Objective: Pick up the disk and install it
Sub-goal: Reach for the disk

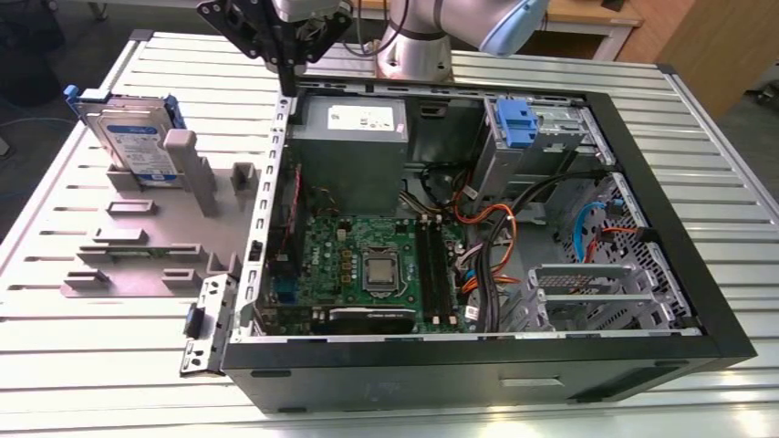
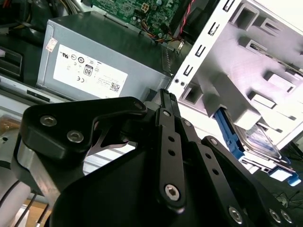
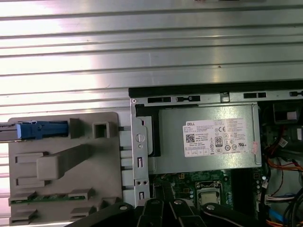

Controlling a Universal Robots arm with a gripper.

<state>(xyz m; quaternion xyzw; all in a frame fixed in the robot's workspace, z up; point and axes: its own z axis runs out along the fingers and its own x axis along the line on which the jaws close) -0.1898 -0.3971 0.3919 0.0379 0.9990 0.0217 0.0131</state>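
Observation:
The disk [image 1: 126, 137] stands on edge in a slot at the far end of the grey holder [image 1: 146, 246], on the exterior view's left; its blue-and-white label faces the camera and blue rails frame it. In the second wrist view the disk [image 2: 261, 140] lies beyond the holder, and in the first wrist view the disk [image 3: 40, 129] shows as a blue edge. My gripper [image 1: 288, 84] hangs over the back left corner of the open computer case, to the right of the disk and apart from it. The fingertips of the gripper [image 2: 164, 94] meet, shut on nothing.
The open computer case [image 1: 681, 301] lies on a slatted metal table [image 1: 86, 356]. Inside are a grey power-supply box [image 1: 353, 137], a green motherboard [image 1: 365, 265], loose cables [image 1: 487, 228] and a blue bracket [image 1: 517, 123] in the drive bay at the far right.

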